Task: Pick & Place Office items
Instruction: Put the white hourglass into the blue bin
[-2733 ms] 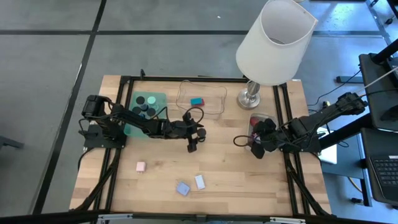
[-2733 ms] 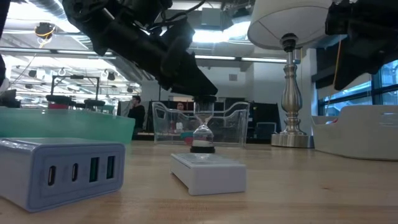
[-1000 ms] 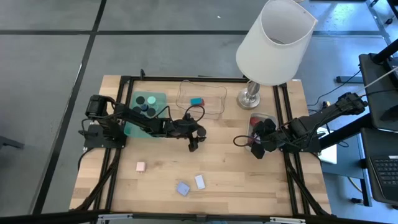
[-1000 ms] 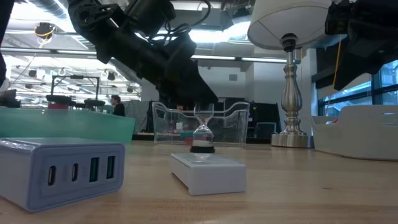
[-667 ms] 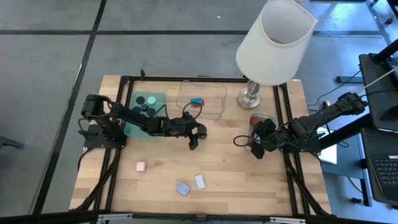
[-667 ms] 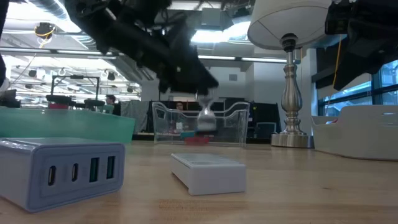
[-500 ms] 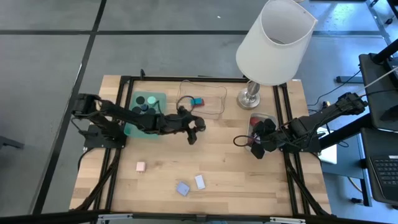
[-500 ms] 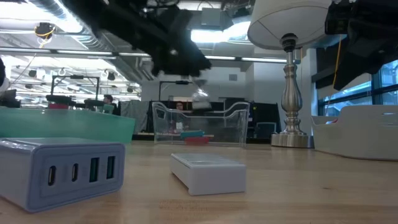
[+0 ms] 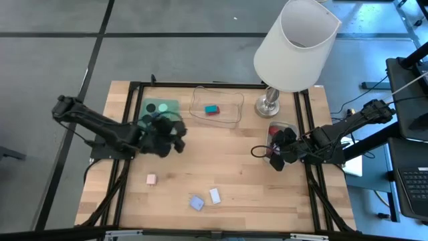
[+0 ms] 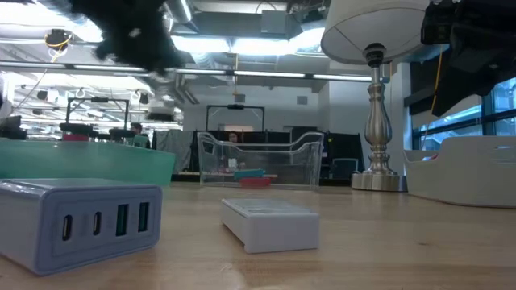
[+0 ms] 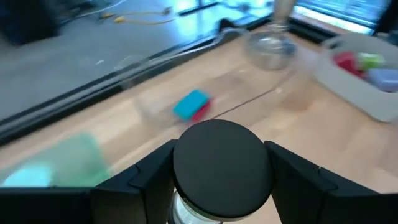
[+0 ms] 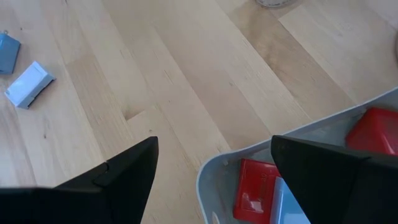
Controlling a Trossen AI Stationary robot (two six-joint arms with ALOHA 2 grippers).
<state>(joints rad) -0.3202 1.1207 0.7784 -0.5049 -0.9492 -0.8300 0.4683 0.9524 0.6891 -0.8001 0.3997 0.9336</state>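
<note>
Left pincer point(image 11: 217, 186) pinching a black-capped hourglass point(image 11: 219, 163), lifted over the counter point(image 9: 227, 167) just right of the green tray point(image 9: 160, 107), far left. Right pincer point(image 12: 211, 158) spread, hovering at the grey tray point(image 12: 249, 155) with red blocks point(image 12: 255, 186), right side. Blue-red block point(image 9: 212, 110) sits in the clear tray point(image 9: 231, 100).

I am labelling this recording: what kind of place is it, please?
Probably a robotics lab or workshop hall. A wooden table carries two robot arms, the floor is bare concrete, and ceiling strip lights hang over work benches behind.
</note>
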